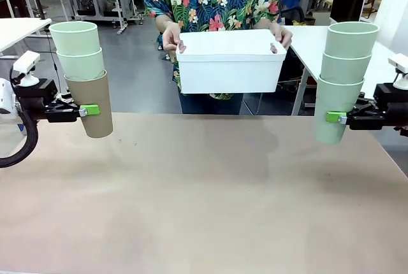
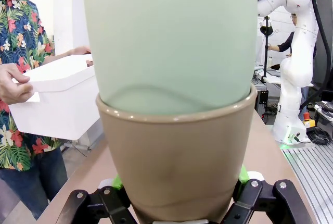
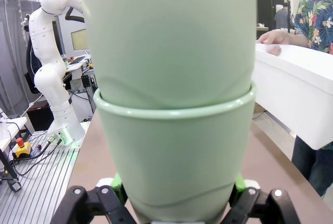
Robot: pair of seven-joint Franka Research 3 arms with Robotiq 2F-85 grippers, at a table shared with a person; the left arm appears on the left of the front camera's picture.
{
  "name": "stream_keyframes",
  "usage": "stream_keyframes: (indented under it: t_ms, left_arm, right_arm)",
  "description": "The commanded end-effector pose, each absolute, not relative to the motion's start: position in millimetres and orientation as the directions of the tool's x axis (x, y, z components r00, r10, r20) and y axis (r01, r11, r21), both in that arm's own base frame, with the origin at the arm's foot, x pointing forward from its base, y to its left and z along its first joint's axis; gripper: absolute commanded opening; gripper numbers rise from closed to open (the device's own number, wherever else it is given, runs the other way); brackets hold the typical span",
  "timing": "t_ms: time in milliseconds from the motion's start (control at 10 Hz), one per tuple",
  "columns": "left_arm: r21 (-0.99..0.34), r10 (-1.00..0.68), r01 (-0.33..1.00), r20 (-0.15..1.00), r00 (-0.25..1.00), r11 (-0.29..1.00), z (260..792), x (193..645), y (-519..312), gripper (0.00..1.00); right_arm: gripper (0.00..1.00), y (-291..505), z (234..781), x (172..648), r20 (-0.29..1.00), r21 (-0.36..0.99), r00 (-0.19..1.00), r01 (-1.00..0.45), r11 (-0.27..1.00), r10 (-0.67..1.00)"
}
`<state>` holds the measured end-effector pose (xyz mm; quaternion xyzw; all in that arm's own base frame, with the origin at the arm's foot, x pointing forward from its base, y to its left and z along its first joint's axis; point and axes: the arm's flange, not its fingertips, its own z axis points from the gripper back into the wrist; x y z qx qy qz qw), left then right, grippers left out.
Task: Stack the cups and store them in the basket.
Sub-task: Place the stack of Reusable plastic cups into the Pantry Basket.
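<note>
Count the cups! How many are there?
6. The left end effector holds a tan cup with two mint cups inside; right end effector holds three stacked mint cups. More could hide in the basket.

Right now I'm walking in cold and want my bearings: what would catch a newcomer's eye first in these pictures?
The left hand grips a tan cup with two mint cups nested in it, at the front view's left. The right hand grips a mint stack of three at the right. Between them, farther back, a person holds up the white basket.
</note>
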<state>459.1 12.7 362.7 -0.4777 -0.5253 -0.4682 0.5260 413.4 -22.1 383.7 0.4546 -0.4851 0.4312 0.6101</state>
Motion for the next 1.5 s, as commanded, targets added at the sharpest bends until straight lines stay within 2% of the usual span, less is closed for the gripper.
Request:
stream_keyframes:
  t_ms: [0,1400]
  left_arm:
    - [-0.001,0.012,0.995,1.0,0.0,0.103,368.0,459.5,12.0,0.85]
    - [-0.001,0.012,0.995,1.0,0.0,0.103,368.0,459.5,12.0,0.85]
  right_arm:
    - [0.85,-22.0,387.2,414.4,0.986,0.125,0.146,-0.969,0.214,0.086]
    - [0.85,-22.0,387.2,414.4,0.986,0.125,0.146,-0.969,0.214,0.086]
